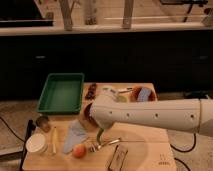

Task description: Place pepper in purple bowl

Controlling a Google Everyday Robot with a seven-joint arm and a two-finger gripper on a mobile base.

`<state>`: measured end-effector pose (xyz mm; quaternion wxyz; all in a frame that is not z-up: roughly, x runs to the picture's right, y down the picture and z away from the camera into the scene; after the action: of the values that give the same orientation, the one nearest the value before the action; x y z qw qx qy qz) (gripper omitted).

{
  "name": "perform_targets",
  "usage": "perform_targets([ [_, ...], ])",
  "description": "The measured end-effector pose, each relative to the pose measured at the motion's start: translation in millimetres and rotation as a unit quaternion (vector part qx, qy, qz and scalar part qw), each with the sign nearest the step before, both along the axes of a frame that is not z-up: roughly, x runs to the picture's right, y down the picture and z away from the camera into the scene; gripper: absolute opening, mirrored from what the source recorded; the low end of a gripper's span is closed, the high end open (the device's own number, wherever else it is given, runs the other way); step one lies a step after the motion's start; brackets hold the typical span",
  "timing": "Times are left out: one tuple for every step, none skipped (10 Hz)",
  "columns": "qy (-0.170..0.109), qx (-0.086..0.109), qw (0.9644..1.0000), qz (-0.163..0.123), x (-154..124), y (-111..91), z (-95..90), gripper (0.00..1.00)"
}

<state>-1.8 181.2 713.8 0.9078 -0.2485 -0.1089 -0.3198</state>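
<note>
1 slim green pepper [100, 135] hangs under the gripper [99, 128]; I cannot tell whether the gripper clamps it. The purple bowl [87, 112] peeks out just behind the gripper, partly hidden by the arm [150, 115]. Best carry the pepper over its rim and release low

Dim warm light; brighter strip beyond rails [128, 14] up top; cabinets [125, 60] dark; jaws shaded under arm [150, 114], over board [145, 147] centre.
</note>
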Motion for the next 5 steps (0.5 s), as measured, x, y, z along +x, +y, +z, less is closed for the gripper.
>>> perform_targets([
  [-0.004,0.006,1.0000,-0.001,2,-12,1.4,0.00],
  [-0.007,0.007,0.9999,-0.002,2,-17,1.7,0.00],
  [-0.010,0.008,0.9999,-0.005,2,-22,2.5,0.00],
  [-0.013,0.007,0.9998,-0.009,0,-25,3.6,0.00],
  [-0.017,0.007,0.9997,-0.016,-2,-30,6.6,0.00],
])
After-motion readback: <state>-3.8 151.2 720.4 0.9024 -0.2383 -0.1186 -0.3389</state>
